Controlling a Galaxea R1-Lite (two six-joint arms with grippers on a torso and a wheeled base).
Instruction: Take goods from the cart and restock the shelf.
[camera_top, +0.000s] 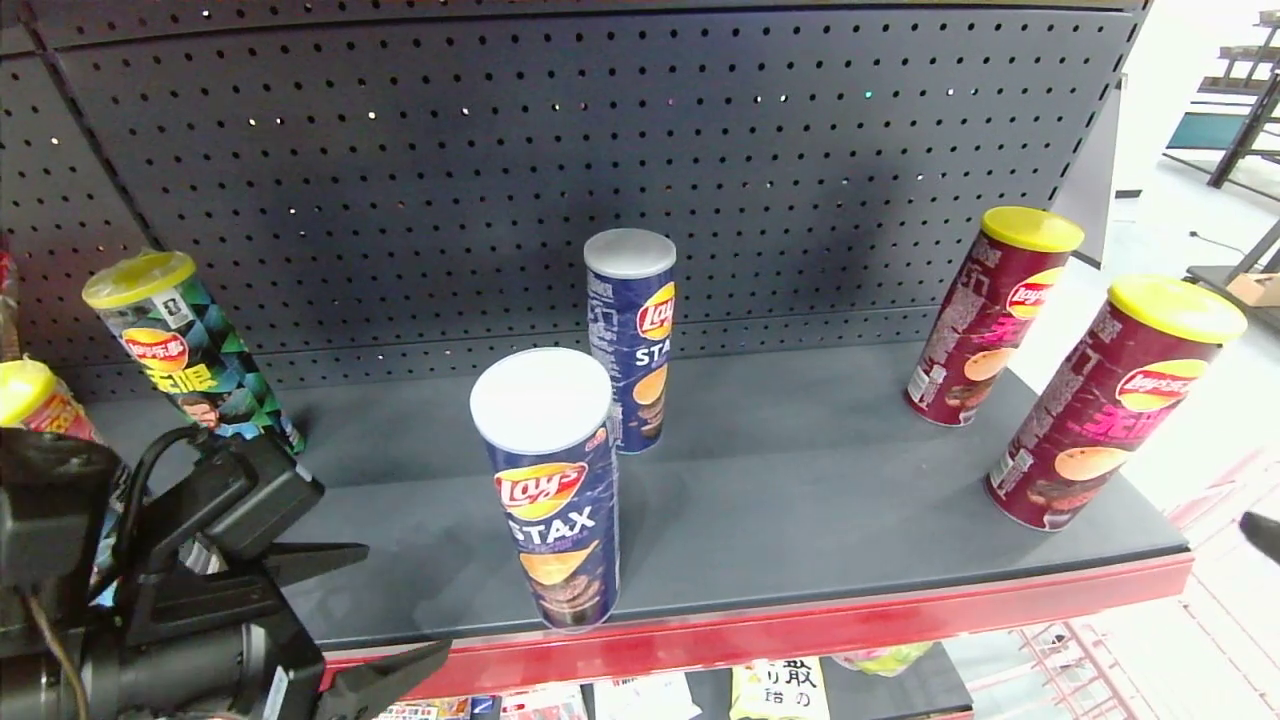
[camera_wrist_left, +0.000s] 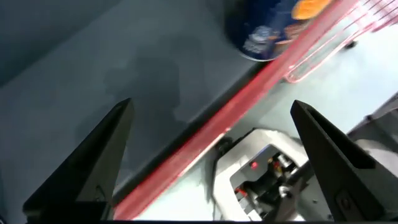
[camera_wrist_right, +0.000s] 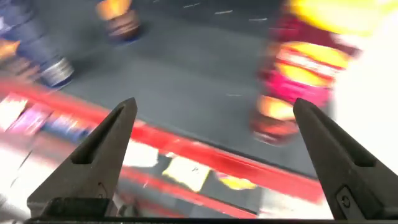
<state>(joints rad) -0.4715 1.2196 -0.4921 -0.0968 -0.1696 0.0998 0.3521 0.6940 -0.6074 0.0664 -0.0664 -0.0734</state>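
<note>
- The shelf (camera_top: 780, 480) is being viewed from above. Six chip cans are being carried on it, all standing on their bases.
- The front blue can (camera_top: 555, 490) is being kept right at the red lip (camera_top: 850, 620). The rear blue can (camera_top: 632, 340) is being kept behind it, near the pegboard (camera_top: 500, 150).
- The near maroon can (camera_top: 1110, 400) and the far maroon can (camera_top: 990, 315) are being kept toward the right end. A green-patterned can (camera_top: 190, 350) and a yellow-lidded can (camera_top: 35, 400) are being kept at the left end.
- The left gripper (camera_top: 405, 600) is being held low at the shelf's front left. Its fingers are spread wide, with nothing between them. In its wrist view, the left gripper (camera_wrist_left: 211, 104) is being held over the lip.
- The right gripper (camera_wrist_right: 214, 102) is likewise being held wide and empty, facing the shelf front.
- Step judged: between placements, with the next item being due from the cart. A pink wire frame (camera_wrist_left: 329, 43) is being taken as probably that cart.
- Next move judged: one can is being called for, gripped round its body and kept upright. The bare stretch between the blue and maroon cans is being favoured, and the front blue can must not be knocked.
</note>
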